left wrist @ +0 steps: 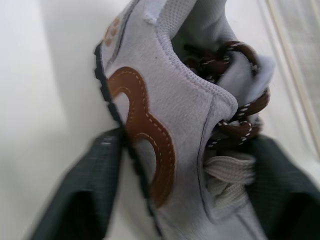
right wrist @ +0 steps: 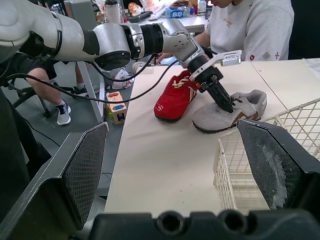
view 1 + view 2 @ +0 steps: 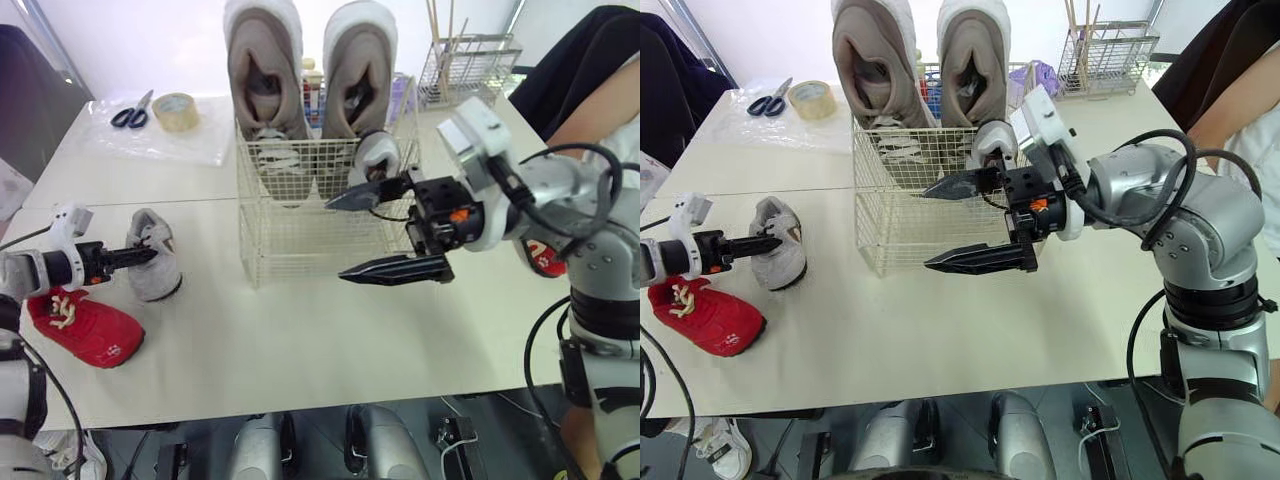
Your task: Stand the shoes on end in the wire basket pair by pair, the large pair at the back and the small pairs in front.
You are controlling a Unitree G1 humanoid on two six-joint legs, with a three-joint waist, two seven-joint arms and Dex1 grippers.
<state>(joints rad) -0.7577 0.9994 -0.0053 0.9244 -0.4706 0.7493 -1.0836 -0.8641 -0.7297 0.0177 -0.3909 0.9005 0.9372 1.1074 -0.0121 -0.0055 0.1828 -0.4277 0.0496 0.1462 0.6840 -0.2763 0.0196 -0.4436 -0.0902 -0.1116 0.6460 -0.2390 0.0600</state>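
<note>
Grey shoe (image 3: 160, 280): pinched by your left hand (image 3: 148, 254) on the tabletop (image 3: 300, 340).
Right hand (image 3: 337, 238): spread, empty, before wire basket (image 3: 270, 200).
Next: stand it beside its mate (image 3: 375, 155), front row.

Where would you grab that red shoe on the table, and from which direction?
Probably from above, pinching the red shoe across its narrow width beside the laces. It lies sole down on the table, so its top is free and its long sides offer two opposite faces. The left gripper is the nearer one.
</note>
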